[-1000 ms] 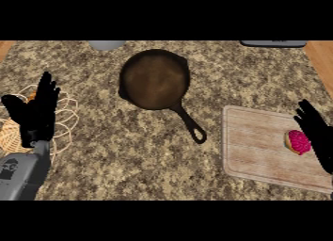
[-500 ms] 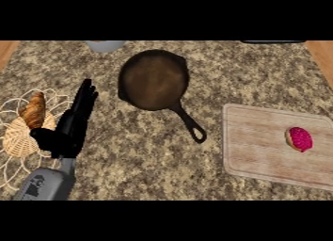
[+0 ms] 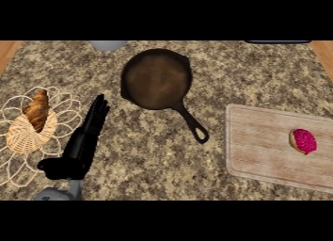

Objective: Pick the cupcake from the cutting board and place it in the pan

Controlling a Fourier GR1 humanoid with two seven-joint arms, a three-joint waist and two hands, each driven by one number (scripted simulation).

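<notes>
The black left hand (image 3: 83, 143) shows edge-on over the speckled granite surface (image 3: 141, 155), its fingers (image 3: 97, 113) straight and close together, holding nothing. Just left of the fingers sits a woven wire basket (image 3: 10, 146) with a brown croissant (image 3: 37, 110). Right of the fingertips lies the dark round cast-iron pan (image 3: 155, 80). Well apart to the right, the pink-frosted cupcake (image 3: 303, 141) rests on the pale wooden cutting board (image 3: 266, 150).

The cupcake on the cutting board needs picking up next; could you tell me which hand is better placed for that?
Neither is close. The cupcake sits at the robot's right, so the right hand suits, though it is out of view. The left hand lies open left of the pan.
</notes>
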